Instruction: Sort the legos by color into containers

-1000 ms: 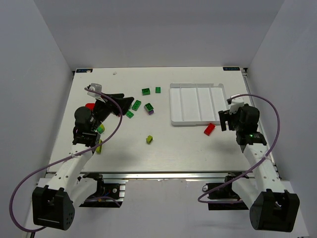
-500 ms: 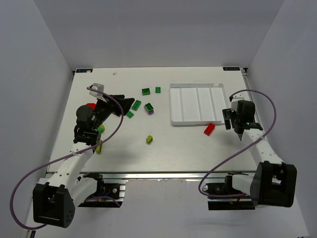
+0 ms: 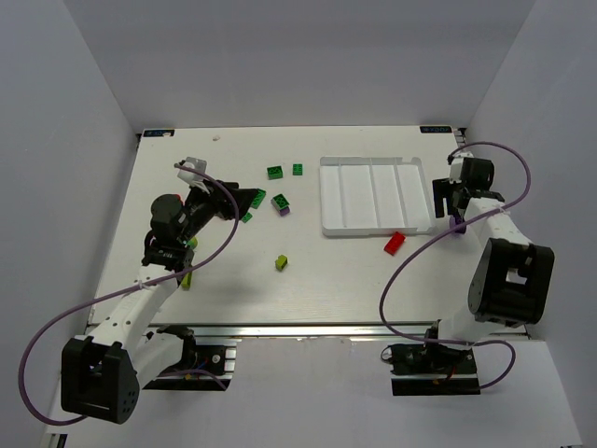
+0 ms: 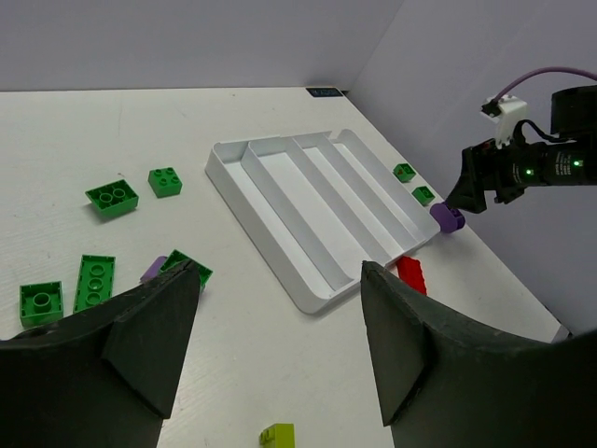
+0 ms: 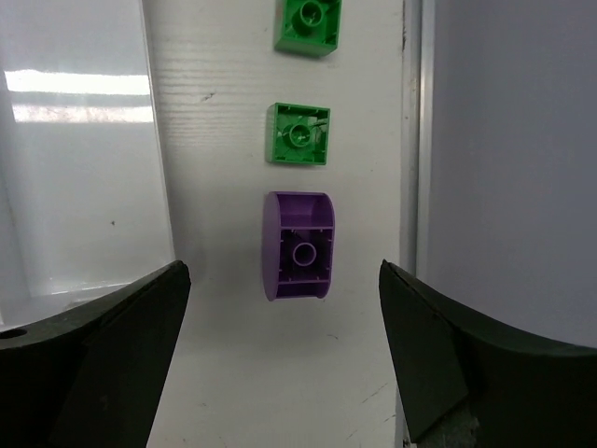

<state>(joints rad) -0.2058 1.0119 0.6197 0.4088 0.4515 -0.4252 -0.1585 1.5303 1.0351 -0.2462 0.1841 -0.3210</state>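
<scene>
The white tray (image 3: 373,231) with its long containers holds no legos that I can see. My right gripper (image 3: 443,207) hangs open at the tray's right side, over a purple lego (image 5: 298,245) lying on its side. Two green legos (image 5: 299,133) (image 5: 309,21) lie beyond it, between the tray wall (image 5: 159,187) and the table edge. My left gripper (image 3: 244,198) is open and holds nothing, above a cluster of green legos (image 4: 112,197) (image 4: 93,280). A red lego (image 3: 395,243) lies at the tray's near right corner. A yellow-green lego (image 3: 281,263) sits mid-table.
A green-on-purple pair (image 3: 280,204) lies left of the tray, with two more green legos (image 3: 275,172) (image 3: 298,169) further back. Another yellow-green lego (image 3: 187,278) rests by my left forearm. The right wall (image 5: 504,140) stands close beside the purple lego.
My right arm has swung back and to the right, from the red lego to the strip beside the tray. My left gripper has drifted slightly right and to the front.
</scene>
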